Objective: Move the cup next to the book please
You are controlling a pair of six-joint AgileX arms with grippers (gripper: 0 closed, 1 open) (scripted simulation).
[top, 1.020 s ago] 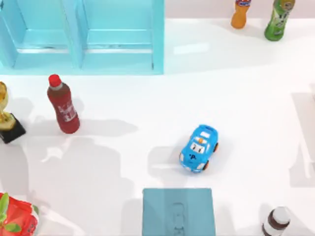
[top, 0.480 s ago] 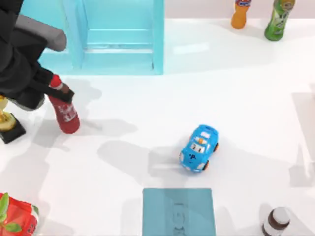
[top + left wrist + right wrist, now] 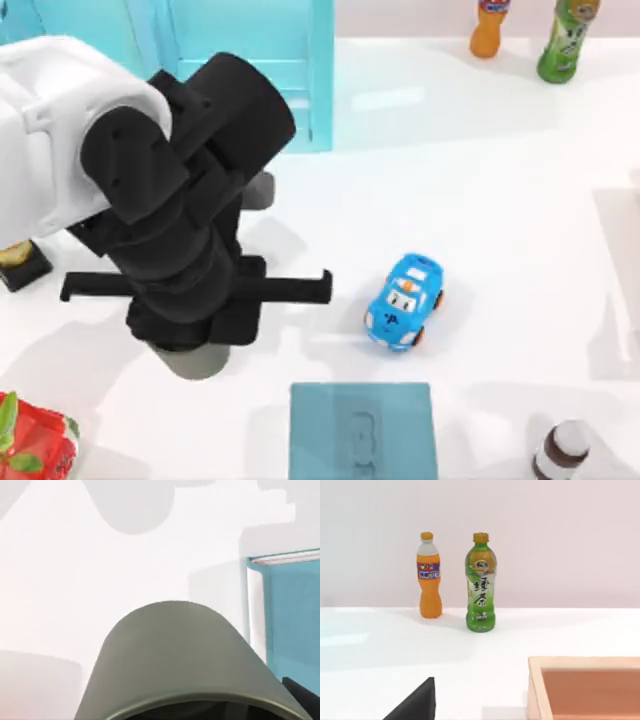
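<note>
The grey-green cup (image 3: 180,655) hangs just under my left wrist camera, above the white table. A grey sliver of the cup (image 3: 197,365) peeks out from below the arm in the top view. My left gripper (image 3: 195,335) is shut on the cup, left of centre and a little left of the book. The book (image 3: 363,430) lies flat and teal-blue at the front edge, with a faint line drawing on its cover. Its white-edged corner (image 3: 292,615) shows beside the cup in the left wrist view. A dark part of my right gripper (image 3: 415,705) sits low in the right wrist view.
A blue toy car (image 3: 404,301) stands just behind the book. The big light-blue shelf unit (image 3: 290,60) fills the back left. Orange (image 3: 490,25) and green (image 3: 565,40) bottles stand back right, a brown bottle (image 3: 562,450) front right, a trophy (image 3: 18,258) at the left edge.
My left arm has swept in from the left edge toward the table's middle with the cup, and now covers the red bottle. The car and the book have not moved.
</note>
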